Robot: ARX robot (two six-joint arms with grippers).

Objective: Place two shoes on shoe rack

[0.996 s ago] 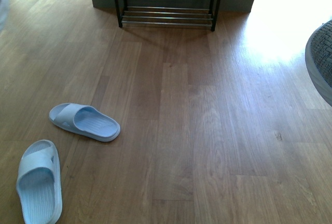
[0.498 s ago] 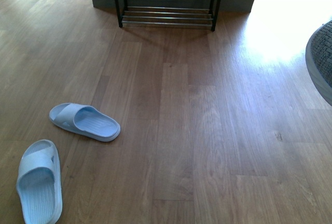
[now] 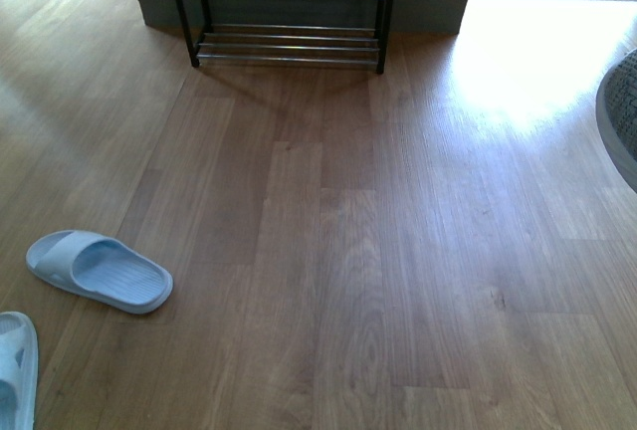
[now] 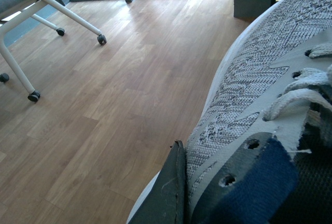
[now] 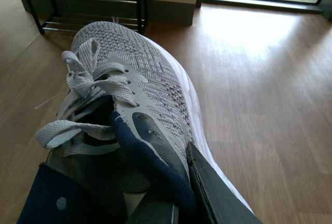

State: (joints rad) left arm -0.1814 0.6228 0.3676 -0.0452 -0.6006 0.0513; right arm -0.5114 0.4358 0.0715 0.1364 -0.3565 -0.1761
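A pale blue slipper lies on the floor at our lower left, with part of a second slipper nearer us; neither belongs to the job. Our left gripper is clamped on the collar of the left shoe, a grey knit sneaker held off the floor. One dark finger presses its outer side and the other is hidden. A wheeled chair stands beyond it.

Straight ahead, well apart from us, the rack stands against the wall, and the two chrome tiers we can see hold no shoes. Our right gripper is closed on the navy-lined collar of the right shoe, which is also lifted, its toe pointing towards the rack.

We judge this to be the carrying step: both shoes are in hand and neither is placed. The next move calls for closing the gap to the rack, then bringing each shoe in level between the black side frames. We should let go only once the sole rests across the bars
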